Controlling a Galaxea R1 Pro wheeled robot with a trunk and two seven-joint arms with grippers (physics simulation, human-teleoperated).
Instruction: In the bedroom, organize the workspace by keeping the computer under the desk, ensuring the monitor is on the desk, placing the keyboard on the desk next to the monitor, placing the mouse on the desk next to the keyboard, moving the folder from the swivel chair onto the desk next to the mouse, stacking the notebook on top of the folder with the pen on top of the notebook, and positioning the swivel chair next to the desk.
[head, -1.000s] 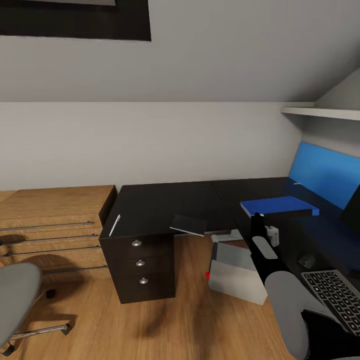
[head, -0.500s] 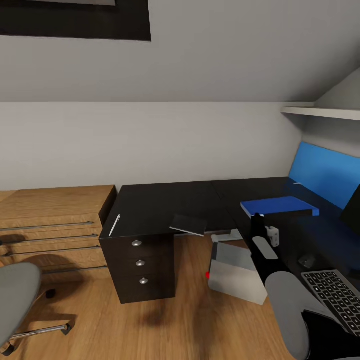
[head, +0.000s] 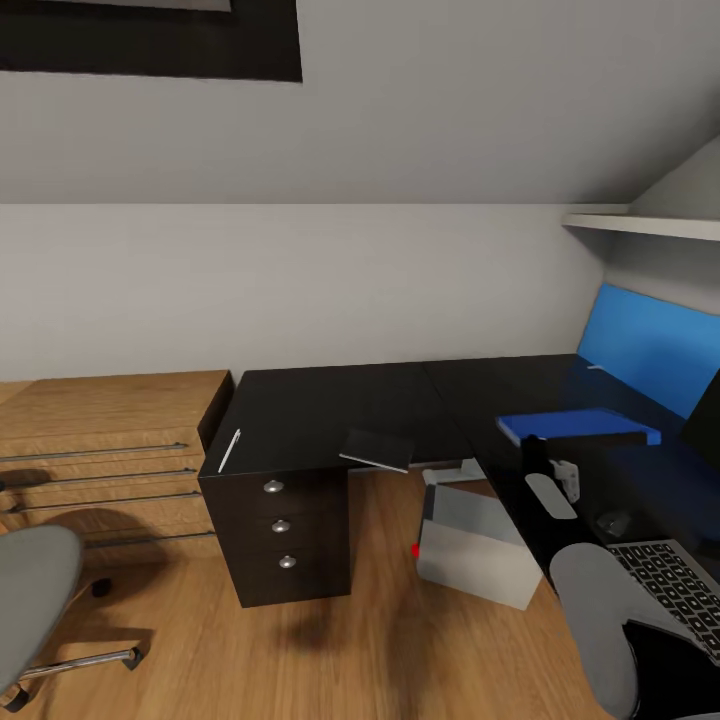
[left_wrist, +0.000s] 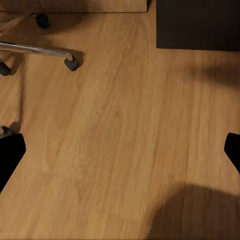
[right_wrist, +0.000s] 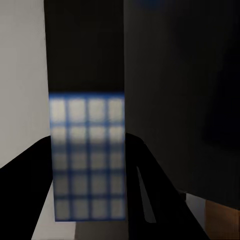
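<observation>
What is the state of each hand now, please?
Left hand: open, holding nothing, over the floor.
Right hand: closed on the folder, above the desk.

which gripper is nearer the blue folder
Right. The right gripper has the blue folder between its jaws above the desk; the left gripper hangs over bare wood floor by the swivel chair.

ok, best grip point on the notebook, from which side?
Grip the notebook at its front corner, where it appears to overhang the desk edge near the drawer unit. Come from the open floor side, one finger above and one below; it lies too flat for a top pinch.
</observation>
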